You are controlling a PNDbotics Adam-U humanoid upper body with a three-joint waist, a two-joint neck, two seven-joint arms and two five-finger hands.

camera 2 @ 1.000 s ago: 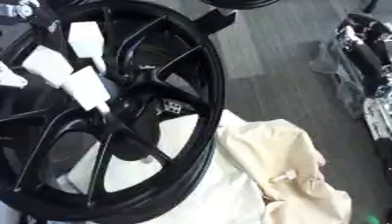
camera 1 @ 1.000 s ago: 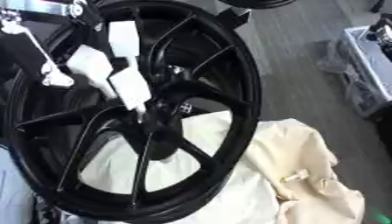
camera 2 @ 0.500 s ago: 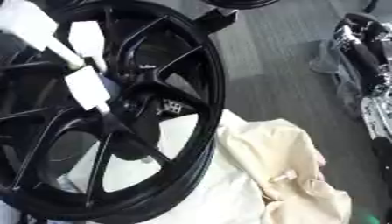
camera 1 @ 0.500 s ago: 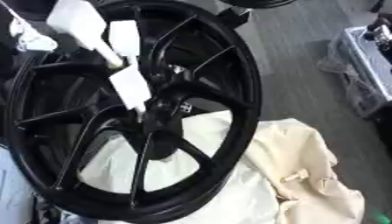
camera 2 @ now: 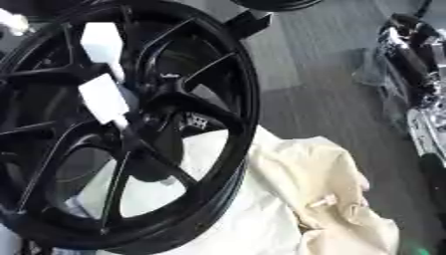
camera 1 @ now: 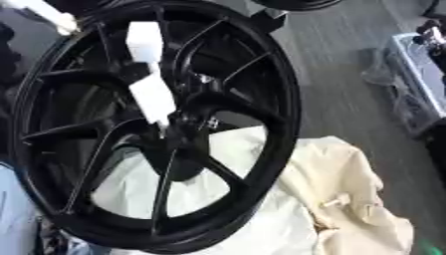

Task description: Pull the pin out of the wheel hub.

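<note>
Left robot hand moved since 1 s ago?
Yes: left robot hand lifted up-left, toward black spoked wheel rim; two white-headed pins stay at hub.

No text, brand or number can be read anywhere. The black wheel hub [camera 2: 178,119] carries a small pale, grid-like mark just right of the white-headed pins [camera 1: 155,99], but its characters cannot be made out. The white blocks on those pins are blank. The cream cloth [camera 1: 340,199] below and right of the hand shows no print, and the equipment [camera 2: 418,74] far to the right has no legible label.
</note>
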